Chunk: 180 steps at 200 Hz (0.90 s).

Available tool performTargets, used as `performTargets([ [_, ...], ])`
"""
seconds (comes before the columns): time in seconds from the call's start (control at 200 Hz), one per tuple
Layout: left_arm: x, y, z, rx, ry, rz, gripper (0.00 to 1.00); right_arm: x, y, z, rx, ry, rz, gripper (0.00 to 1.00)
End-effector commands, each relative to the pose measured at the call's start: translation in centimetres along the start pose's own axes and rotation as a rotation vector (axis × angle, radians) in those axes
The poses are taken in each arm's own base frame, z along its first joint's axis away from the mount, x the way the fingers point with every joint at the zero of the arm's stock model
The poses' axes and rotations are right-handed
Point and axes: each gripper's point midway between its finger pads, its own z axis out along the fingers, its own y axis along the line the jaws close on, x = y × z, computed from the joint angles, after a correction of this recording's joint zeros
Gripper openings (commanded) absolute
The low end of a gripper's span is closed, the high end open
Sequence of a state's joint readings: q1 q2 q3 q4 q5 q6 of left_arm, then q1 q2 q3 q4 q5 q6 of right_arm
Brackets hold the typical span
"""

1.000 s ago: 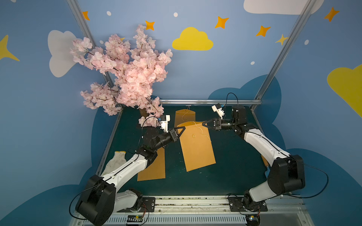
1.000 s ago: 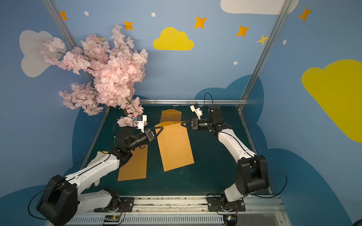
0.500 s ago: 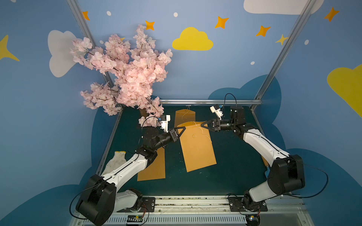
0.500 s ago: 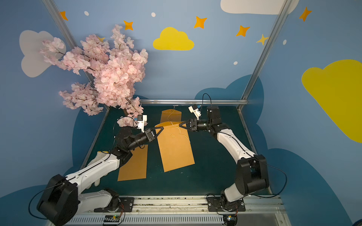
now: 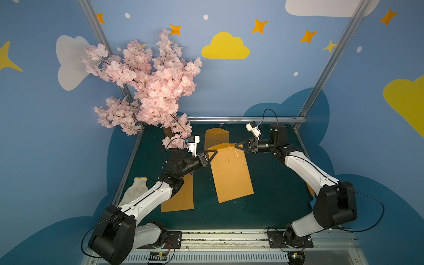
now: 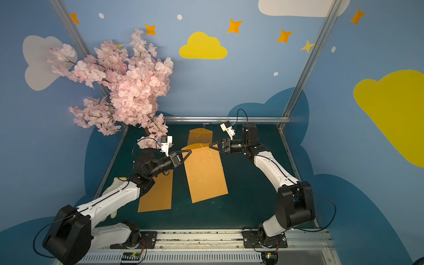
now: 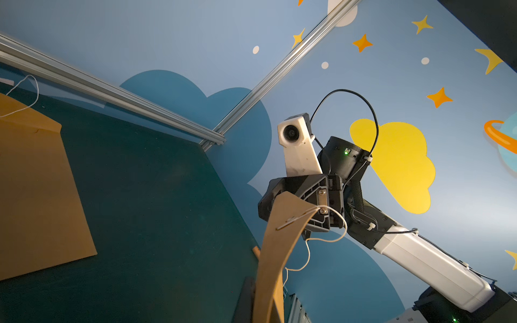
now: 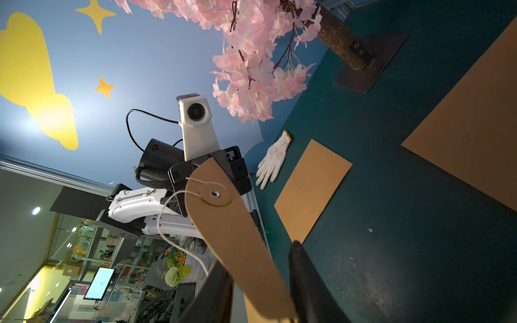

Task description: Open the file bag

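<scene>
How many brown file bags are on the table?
3: middle file bag; back file bag by the rail; third file bag under the left arm. A brown sliver by the right arm may be another.

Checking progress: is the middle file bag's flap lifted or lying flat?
Lifted: in both wrist views the flap curves up off the file bag, its string hanging loose.

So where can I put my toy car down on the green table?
Bare mat lies along the front rail, and between the file bag and the right arm. The back by the tree and far envelope is crowded.
</scene>
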State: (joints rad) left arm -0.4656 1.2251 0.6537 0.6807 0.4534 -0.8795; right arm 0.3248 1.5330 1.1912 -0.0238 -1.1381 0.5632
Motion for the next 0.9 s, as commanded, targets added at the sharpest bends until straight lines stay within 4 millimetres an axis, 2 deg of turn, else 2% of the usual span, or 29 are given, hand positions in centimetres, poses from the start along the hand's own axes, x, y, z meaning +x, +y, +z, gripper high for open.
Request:
performTargets([
  [0.0,0.6,0.0,-0.3,-0.001,0.021,0.017,0.02,-0.5,1.3,0.2,-0.033,0.01,-0.042,0.24],
  [0.05,0.7,0.0,-0.3,0.001,0.024,0.014,0.02,-0.5,1.2,0.2,-0.033,0.009,-0.04,0.19],
  [0.17,1.1,0.2,-0.2,0.006,0.036,0.01,0.02,-0.5,1.2,0.3,-0.041,0.004,-0.037,0.18],
  [0.345,1.9,0.5,-0.4,0.011,0.052,0.001,0.02,-0.6,1.1,0.3,-0.038,-0.002,-0.039,0.35],
  [0.446,1.9,0.4,-0.6,0.014,0.055,0.007,0.03,-0.7,1.2,0.3,-0.038,-0.002,-0.044,0.38],
  [0.611,1.7,0.3,-0.8,0.004,0.045,0.014,0.03,-0.6,1.4,0.3,-0.048,0.007,-0.044,0.26],
  [0.806,1.7,0.2,-0.6,0.013,0.052,0.011,0.02,-0.4,1.5,0.4,-0.053,0.012,-0.039,0.17],
  [0.896,2.0,0.4,-0.6,0.011,0.058,0.011,0.08,-0.5,1.5,0.3,-0.057,0.007,-0.037,0.12],
])
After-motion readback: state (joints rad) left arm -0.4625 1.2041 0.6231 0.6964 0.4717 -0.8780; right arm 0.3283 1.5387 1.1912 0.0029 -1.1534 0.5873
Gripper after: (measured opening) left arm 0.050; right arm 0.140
